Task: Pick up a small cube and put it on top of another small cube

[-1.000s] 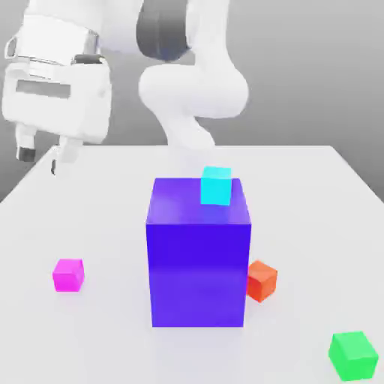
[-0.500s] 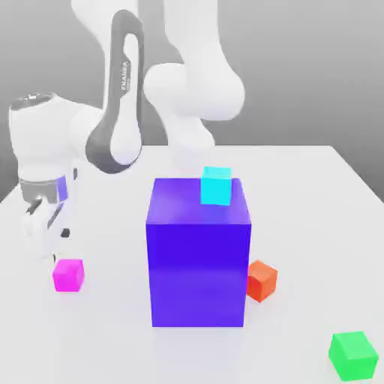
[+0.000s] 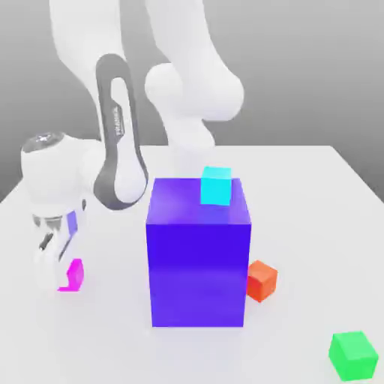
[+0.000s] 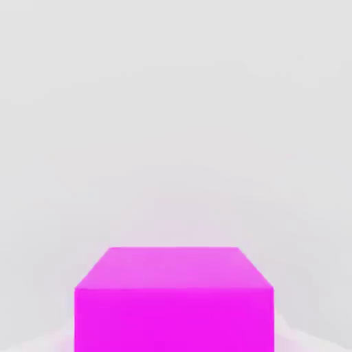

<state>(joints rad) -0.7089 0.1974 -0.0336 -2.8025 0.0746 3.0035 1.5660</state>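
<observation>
The small magenta cube [image 3: 75, 275] rests on the white table [image 3: 315, 225] at the exterior view's left, partly hidden behind my gripper [image 3: 58, 271]. The gripper has come down to table level right at the cube. In the hand view the magenta cube [image 4: 175, 299] looms close, still sitting on the table surface. A small cyan cube [image 3: 216, 186] sits on top of the big blue-purple block [image 3: 199, 255], near its far edge.
The big blue-purple block stands mid-table, to the right of my gripper in the exterior view. An orange-red cube [image 3: 262, 280] lies against the block's right side. A green cube [image 3: 352, 355] sits near the front right corner.
My arm has swung down from high at the left and lowered onto the magenta cube, now covering part of it. The cubes and the block have not moved.
</observation>
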